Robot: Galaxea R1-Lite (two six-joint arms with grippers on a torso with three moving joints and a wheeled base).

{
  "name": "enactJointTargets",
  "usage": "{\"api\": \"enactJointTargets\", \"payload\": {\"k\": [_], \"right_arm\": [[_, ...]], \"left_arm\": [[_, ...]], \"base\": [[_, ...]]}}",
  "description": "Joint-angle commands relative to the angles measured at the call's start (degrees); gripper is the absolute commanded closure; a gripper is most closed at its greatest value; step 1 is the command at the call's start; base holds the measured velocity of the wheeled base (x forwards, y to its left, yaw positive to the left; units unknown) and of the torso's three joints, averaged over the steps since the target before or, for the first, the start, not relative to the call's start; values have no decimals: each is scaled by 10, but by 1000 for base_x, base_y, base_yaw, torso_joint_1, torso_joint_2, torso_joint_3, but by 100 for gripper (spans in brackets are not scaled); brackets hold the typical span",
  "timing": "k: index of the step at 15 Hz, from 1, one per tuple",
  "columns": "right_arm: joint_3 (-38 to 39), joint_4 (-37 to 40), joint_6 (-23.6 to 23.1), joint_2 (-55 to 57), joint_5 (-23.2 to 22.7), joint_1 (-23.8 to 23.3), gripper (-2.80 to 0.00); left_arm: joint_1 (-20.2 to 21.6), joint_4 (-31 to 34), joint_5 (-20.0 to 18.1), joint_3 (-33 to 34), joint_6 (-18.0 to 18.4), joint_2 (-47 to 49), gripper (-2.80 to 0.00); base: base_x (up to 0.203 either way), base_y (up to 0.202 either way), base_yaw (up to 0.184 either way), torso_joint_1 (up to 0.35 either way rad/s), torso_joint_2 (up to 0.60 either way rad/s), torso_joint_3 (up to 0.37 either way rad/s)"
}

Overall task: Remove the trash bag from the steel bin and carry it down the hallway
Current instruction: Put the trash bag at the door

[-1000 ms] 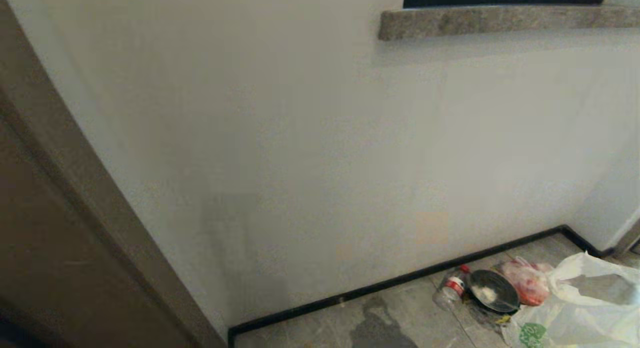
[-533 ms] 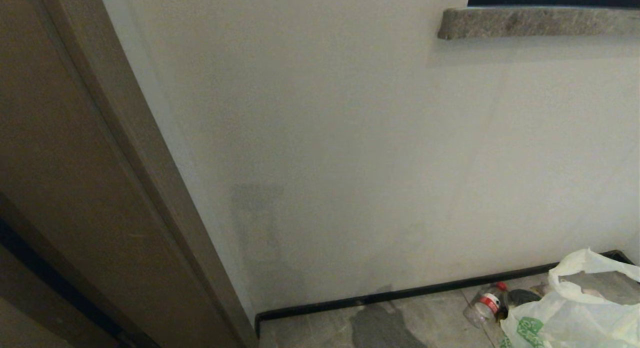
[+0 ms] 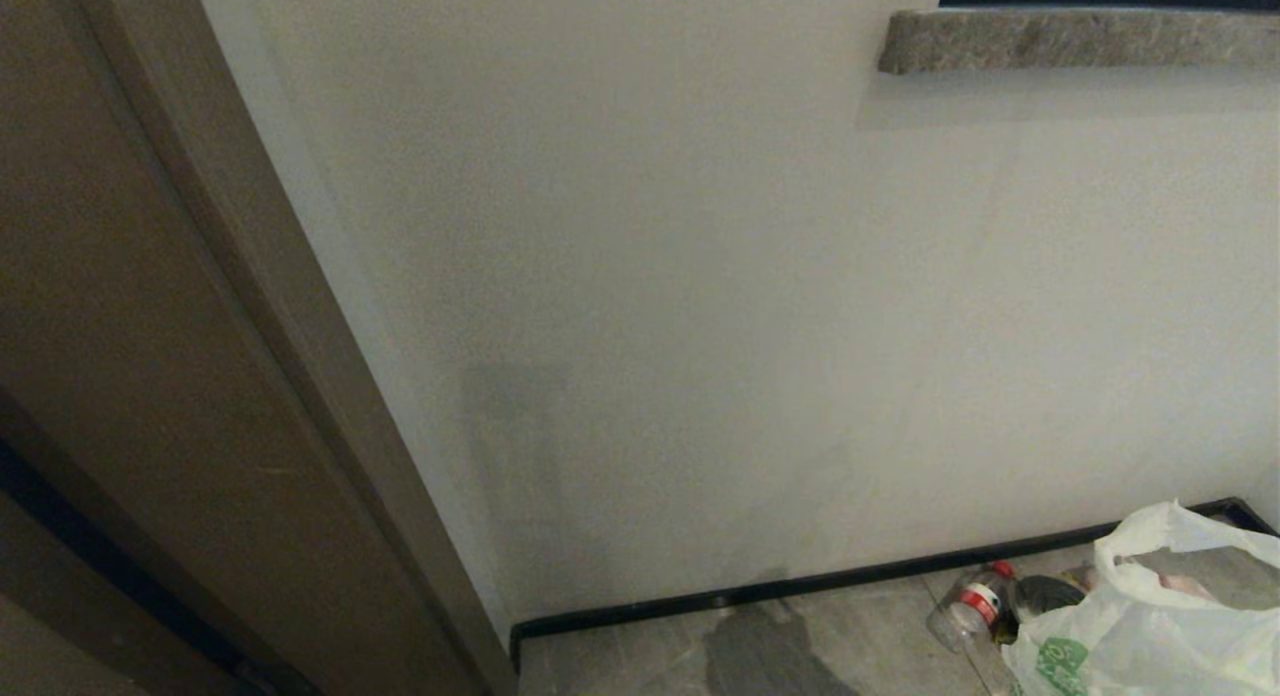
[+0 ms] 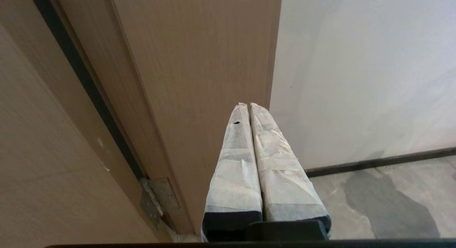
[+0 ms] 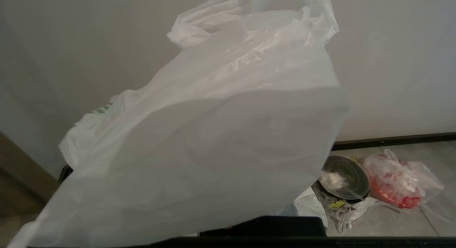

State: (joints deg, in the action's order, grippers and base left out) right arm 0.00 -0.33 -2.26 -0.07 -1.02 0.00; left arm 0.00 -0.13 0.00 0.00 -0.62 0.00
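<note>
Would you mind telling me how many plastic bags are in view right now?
2: the trash bag hanging close before the right wrist camera, and a clear bag with red contents on the floor by the wall. Others may be hidden.

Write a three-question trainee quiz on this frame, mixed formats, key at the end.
1. True or false: the left claw is shut and empty.
2. Multiple choice: the trash bag, seen from the right wrist, is A) lying flat on the floor, B) draped up in front of the camera, hiding the right claw, C) inside a steel bin.
3. Short answer: what litter lies on the floor tiles by the dark skirting?

Key
1. True.
2. B.
3. A clear plastic bottle with a red cap and label, a dark round lid, and a clear bag with red contents.
</note>
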Motion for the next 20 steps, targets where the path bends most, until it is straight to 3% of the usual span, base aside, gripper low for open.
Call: {"api": "enactJointTargets", "payload": {"k": [1, 20], "right_arm": [[1, 0, 0, 1, 0, -1, 0], [0, 0, 0, 1, 0, 0, 0]], "left_arm": [[0, 0, 0, 0, 0, 1, 0], [0, 0, 0, 0, -1, 1, 0]], "base": [[0, 0, 0, 1, 3, -141], [0, 0, 0, 3, 3, -195]]}}
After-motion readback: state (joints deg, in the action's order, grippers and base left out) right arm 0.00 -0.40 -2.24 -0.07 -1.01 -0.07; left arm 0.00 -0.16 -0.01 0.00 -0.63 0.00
